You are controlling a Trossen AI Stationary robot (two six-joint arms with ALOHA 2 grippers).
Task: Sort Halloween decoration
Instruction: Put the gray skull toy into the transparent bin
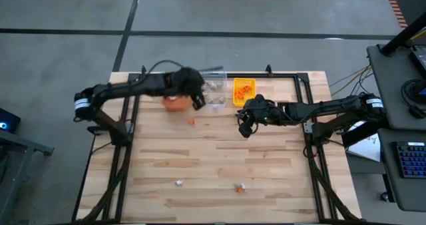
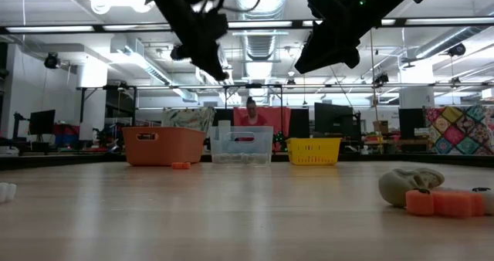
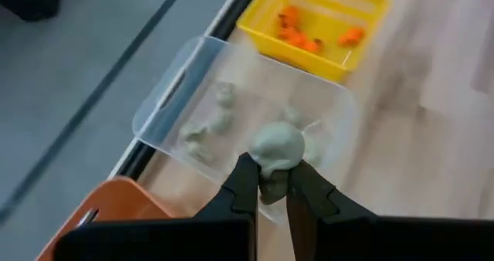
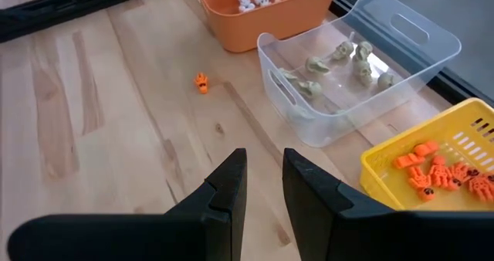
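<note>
My left gripper [image 3: 270,185] is shut on a grey-tan skull-like trinket [image 3: 278,144] over the clear bin [image 3: 166,110], which holds several grey-tan trinkets. In the high view this gripper [image 1: 198,103] hangs between the orange bin [image 1: 175,103] and the clear bin [image 1: 214,92]. My right gripper [image 4: 264,176] is open with nothing between its fingers, over the table in front of the yellow bin [image 1: 243,92]. Loose trinkets lie on the wood: an orange one [image 1: 191,122], a white one [image 1: 178,182], and a grey and orange pair [image 1: 238,188]. My left gripper pinches the trinket's lower part [image 3: 272,177] between its two fingertips. The rounded top sticks out beyond the fingers. The fingers slant down toward the table's far edge. The trinket is lifted clear, above the clear bin's near wall.
The three bins stand in a row at the far edge: orange [image 4: 270,14] with white trinkets, clear [image 4: 363,99], yellow [image 4: 401,180] with orange trinkets. Black frame rails run along the table's left and right sides [image 1: 123,128]. The middle of the wooden table [image 1: 219,155] is bare.
</note>
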